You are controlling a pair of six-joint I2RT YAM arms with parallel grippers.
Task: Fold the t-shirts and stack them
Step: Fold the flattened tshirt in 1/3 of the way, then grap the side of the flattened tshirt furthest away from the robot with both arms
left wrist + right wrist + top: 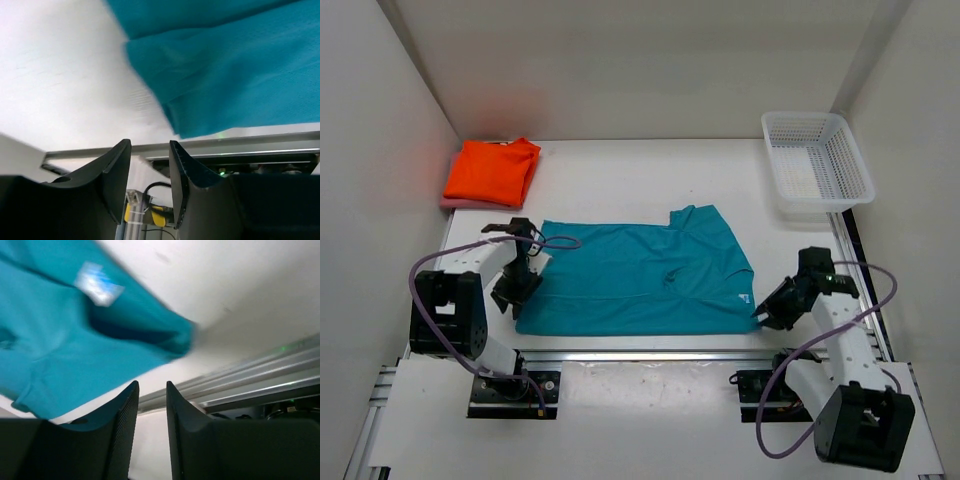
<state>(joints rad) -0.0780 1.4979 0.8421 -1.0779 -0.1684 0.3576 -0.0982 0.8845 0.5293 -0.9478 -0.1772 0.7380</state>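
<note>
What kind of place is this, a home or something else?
Probably a robotics laboratory test cell, not a home: plain white walls enclose the table, the left arm and right arm are mounted on a metal rail, and a teal t-shirt lies spread out.

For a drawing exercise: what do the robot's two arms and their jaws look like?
The left arm and right arm have white links with black joints and bases. A lilac cable loops along each. The jaws are black and tapered, with ribbed inner faces.

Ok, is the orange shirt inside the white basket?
No, the orange shirt lies folded at the far left, away from the basket.
</note>
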